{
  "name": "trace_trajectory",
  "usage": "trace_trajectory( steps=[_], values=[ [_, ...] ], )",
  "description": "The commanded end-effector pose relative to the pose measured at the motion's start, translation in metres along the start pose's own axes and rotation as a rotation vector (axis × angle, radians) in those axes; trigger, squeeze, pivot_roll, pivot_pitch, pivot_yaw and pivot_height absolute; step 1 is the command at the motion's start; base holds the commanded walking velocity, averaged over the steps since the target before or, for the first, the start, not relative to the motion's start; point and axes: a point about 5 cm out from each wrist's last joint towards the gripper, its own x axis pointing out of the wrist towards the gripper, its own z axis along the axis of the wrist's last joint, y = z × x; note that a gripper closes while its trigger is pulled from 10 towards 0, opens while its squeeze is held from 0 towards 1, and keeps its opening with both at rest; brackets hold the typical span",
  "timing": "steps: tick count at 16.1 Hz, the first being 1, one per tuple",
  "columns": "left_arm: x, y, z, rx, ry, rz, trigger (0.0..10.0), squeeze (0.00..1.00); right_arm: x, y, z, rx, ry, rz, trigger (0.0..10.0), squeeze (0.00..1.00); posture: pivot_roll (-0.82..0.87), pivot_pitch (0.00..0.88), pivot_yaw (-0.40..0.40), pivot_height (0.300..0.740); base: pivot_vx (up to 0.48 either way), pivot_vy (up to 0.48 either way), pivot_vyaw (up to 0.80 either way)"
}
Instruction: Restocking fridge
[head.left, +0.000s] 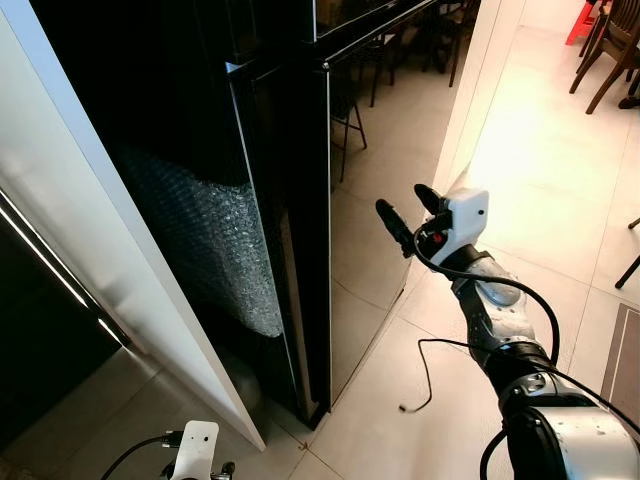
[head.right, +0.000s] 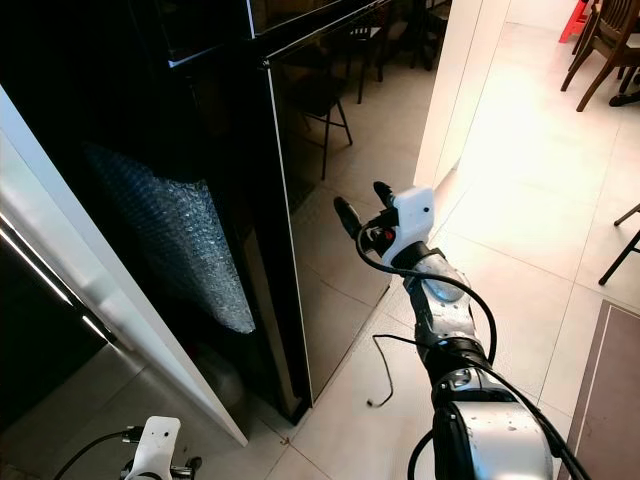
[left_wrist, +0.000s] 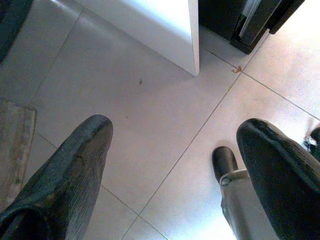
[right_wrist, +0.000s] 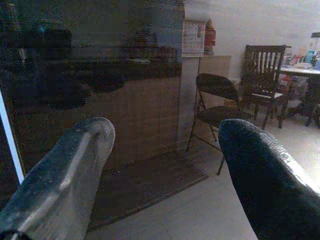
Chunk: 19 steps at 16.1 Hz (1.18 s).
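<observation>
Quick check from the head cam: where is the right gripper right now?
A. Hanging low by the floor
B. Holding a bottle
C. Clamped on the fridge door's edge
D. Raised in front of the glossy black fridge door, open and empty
D: the right gripper is raised before the black fridge door, its fingers spread with nothing between them and not touching the door.

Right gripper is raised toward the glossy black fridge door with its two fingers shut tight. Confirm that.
Not quite: the right gripper is raised toward the glossy black fridge door, but its fingers are open, with nothing between them. The right wrist view shows the gap.
</observation>
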Motion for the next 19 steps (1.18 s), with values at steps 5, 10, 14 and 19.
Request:
trace_trajectory(
  steps=[5,10,14,19],
  values=[
    [-0.001,0.000,-0.008,0.003,0.030,0.003,10.0,0.00,0.001,0.002,-0.004,0.021,0.028,0.020,10.0,0.00,-0.05,0.002,0.023,0.740,0.000,0.000,0.00],
    [-0.002,0.001,-0.010,0.002,0.037,0.004,10.0,0.00,0.024,0.013,0.018,0.030,-0.030,0.084,10.0,0.00,-0.05,0.000,0.022,0.740,0.000,0.000,0.00],
    [-0.003,0.003,-0.013,0.000,0.048,0.007,10.0,0.00,0.040,0.025,0.031,0.028,-0.065,0.130,10.0,0.00,-0.04,0.000,0.021,0.740,0.000,0.000,0.00],
    [-0.003,0.001,-0.014,-0.001,0.054,0.003,10.0,0.00,0.041,0.032,0.029,0.046,-0.068,0.160,10.0,0.00,-0.04,0.000,0.015,0.740,0.000,0.000,0.00]
  ],
)
